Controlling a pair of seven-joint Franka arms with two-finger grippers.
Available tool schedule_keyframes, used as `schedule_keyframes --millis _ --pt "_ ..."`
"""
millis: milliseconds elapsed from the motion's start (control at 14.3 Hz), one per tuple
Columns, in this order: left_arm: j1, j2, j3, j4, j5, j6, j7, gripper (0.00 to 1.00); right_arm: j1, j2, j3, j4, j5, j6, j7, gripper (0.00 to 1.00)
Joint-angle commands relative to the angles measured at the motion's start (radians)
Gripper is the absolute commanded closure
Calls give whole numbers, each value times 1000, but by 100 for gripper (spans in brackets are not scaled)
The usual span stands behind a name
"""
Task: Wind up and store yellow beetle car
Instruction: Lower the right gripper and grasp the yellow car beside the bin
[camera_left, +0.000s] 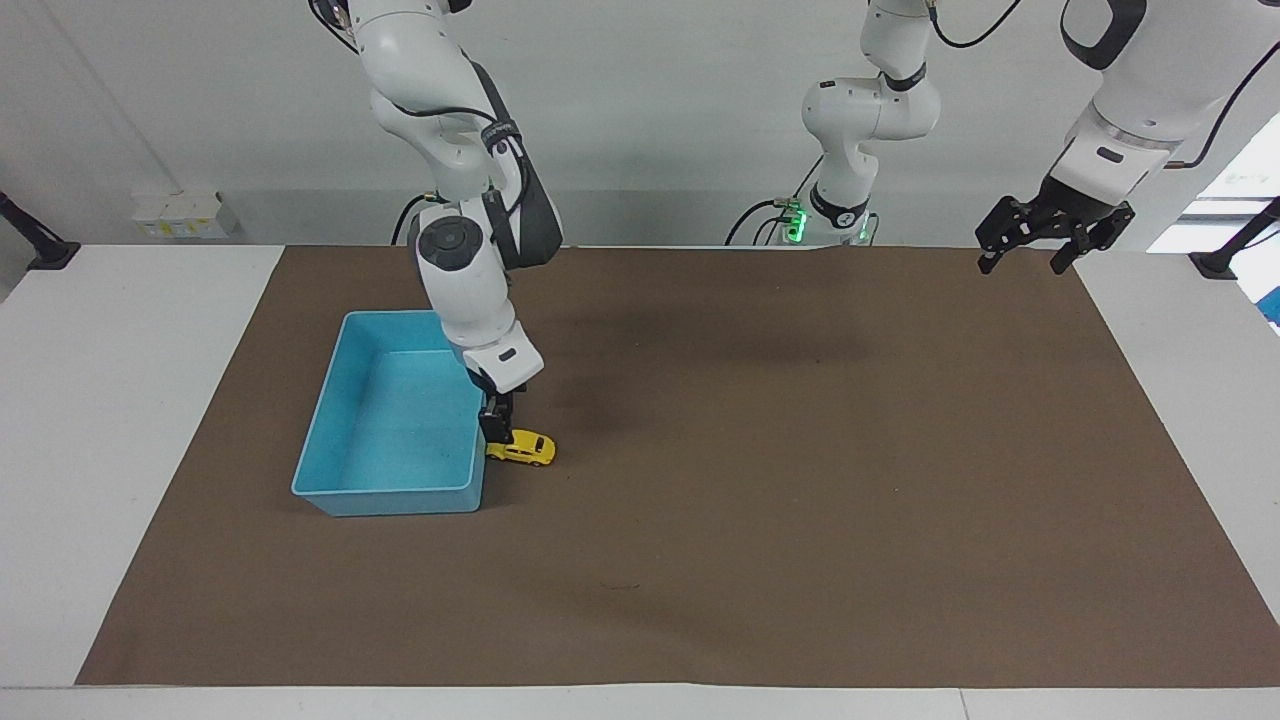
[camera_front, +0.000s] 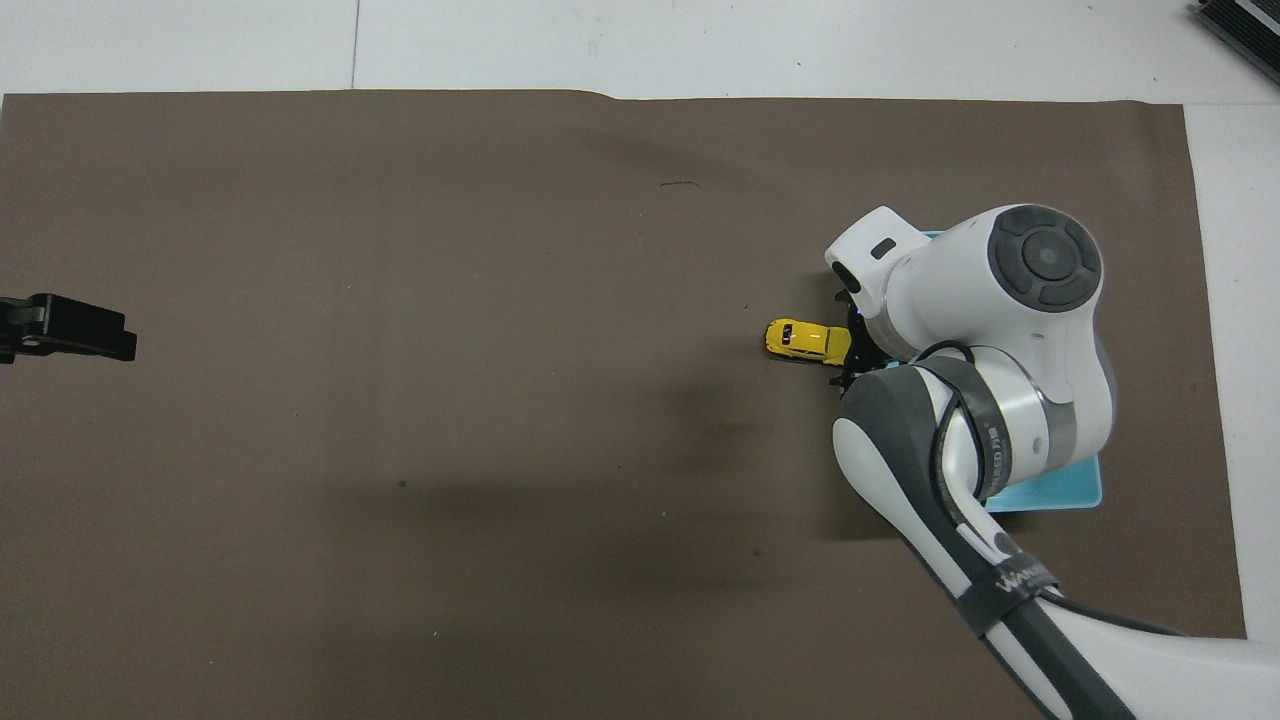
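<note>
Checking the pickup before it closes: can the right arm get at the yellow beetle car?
Probably yes. The right pincer is open just above the yellow beetle car, though the blue bin wall crowds one end.

arms: glossy white shells | joints: dark grey round caps | cables: black | claws: black | base: green light

One yellow toy car (camera_left: 522, 448) and one blue bin (camera_left: 345, 420) share a single brown mat (camera_left: 800, 480) on one white bench (camera_left: 120, 400). Two robot arms work above, each ending in one black hand (camera_left: 496, 428), the second hand (camera_left: 1040, 235) at the mat's edge.
</note>
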Motion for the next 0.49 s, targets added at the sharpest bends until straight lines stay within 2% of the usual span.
schedule_keyframes --millis 0,420 --pt "13 -2 -9 7 6 -16 -2 0 -2 19 3 -9 -18 54 -5 0" --pt "13 -2 -9 7 6 -16 -2 0 17 50 1 -10 -43 96 10 0"
